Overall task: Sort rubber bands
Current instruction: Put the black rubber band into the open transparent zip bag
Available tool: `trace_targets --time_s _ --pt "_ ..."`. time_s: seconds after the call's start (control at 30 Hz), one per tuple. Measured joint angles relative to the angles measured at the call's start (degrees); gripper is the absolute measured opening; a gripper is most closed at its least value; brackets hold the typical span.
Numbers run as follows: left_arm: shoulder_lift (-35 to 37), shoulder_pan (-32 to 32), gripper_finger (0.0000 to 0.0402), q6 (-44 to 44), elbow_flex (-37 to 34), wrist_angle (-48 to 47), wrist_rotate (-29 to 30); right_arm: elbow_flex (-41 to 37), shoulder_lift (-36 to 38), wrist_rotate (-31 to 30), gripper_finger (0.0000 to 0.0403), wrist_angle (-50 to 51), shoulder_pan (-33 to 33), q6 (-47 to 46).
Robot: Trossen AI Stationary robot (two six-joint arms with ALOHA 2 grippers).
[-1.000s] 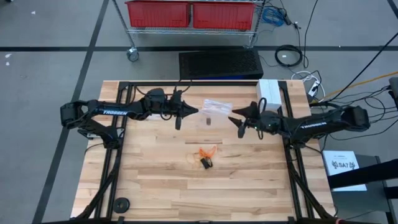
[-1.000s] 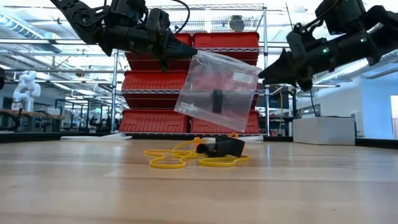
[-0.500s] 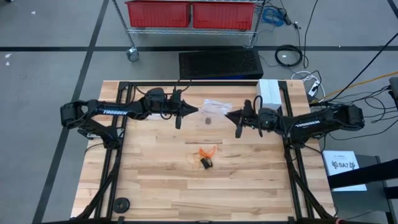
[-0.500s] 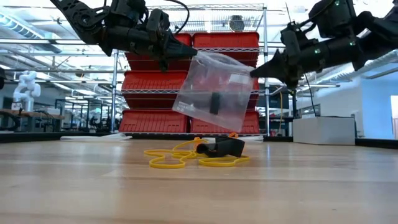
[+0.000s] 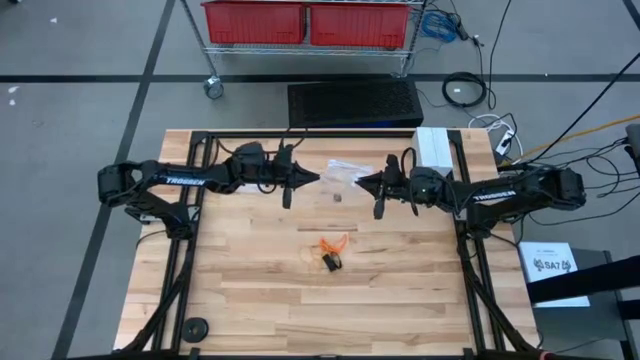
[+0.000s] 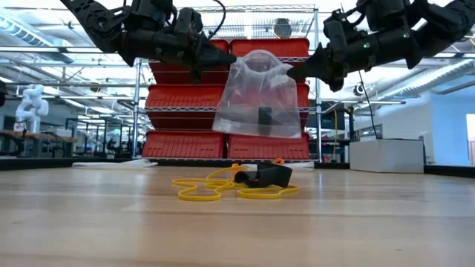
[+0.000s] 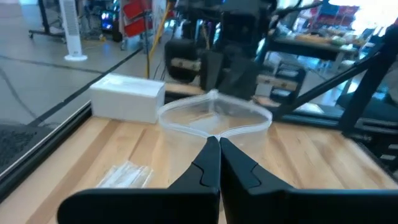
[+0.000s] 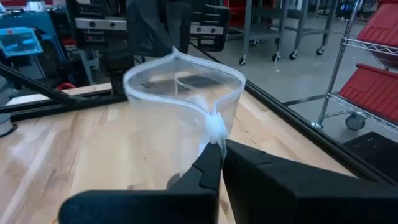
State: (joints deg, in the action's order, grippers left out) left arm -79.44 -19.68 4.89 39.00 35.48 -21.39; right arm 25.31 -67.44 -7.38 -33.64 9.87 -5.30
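A clear plastic bag (image 6: 260, 96) hangs in the air between my two grippers, with its mouth spread into an oval. A small dark clump (image 6: 263, 119) sits inside it. My left gripper (image 5: 315, 180) is shut on the bag's left side and my right gripper (image 5: 362, 182) on its right side. On the table below lie the loose rubber bands: orange-yellow loops (image 6: 215, 189) and a black bunch (image 6: 269, 176). From above they show as an orange tangle (image 5: 333, 243) and a black bunch (image 5: 330, 263). My left gripper pinches the bag's mouth rim (image 7: 211, 132) between its two fingertips, coming level from the table's left. The bag hangs below the hold, clear of the table. My right gripper pinches the opposite side of the rim, at the bunched zip strip (image 8: 214, 127), level from the table's right. The bag hangs upright, clear of the table.
A white box (image 5: 435, 150) stands at the table's far right. More clear bags (image 7: 127, 174) lie flat on the wood near the far side. A black disc (image 5: 195, 328) lies at the near left corner. Red bins (image 6: 260, 52) on a wire shelf stand beyond the far edge.
My right gripper has moved toward the table's left, up to the bag, and has shut on the rim's right side. The bag used to hang tilted from my left gripper alone. It now hangs upright between both grippers with its mouth spread open.
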Motion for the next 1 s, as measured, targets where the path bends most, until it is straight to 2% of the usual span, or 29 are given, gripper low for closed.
trace_targets --time_s 0.1,0.27,0.63,0.73,0.83,1.0 --pt "-0.38 0.69 0.0 0.48 0.0 0.28 0.35 1.13 0.02 0.09 0.0001 3.28 0.0 -0.7" --pt "-0.41 0.12 0.0 -0.36 0.0 -1.58 1.73 5.86 0.35 0.04 0.002 15.65 0.0 -3.91" --pt "-0.41 0.04 0.0 -1.58 0.0 -2.47 1.95 24.08 0.7 0.29 0.0135 55.64 -1.54 -9.57" --pt "-0.43 -0.57 0.0 -2.33 -0.02 -4.04 1.95 27.43 0.7 2.82 0.0162 59.74 -3.63 -12.99" --pt "-0.43 -1.51 0.0 -2.69 -0.02 -4.37 1.97 27.77 0.3 4.7 0.0179 59.62 -7.6 -17.8" --pt "-0.43 -2.98 0.0 -2.8 -0.02 -4.52 1.95 27.73 -6.64 0.05 0.0181 58.7 -17.68 -26.41"
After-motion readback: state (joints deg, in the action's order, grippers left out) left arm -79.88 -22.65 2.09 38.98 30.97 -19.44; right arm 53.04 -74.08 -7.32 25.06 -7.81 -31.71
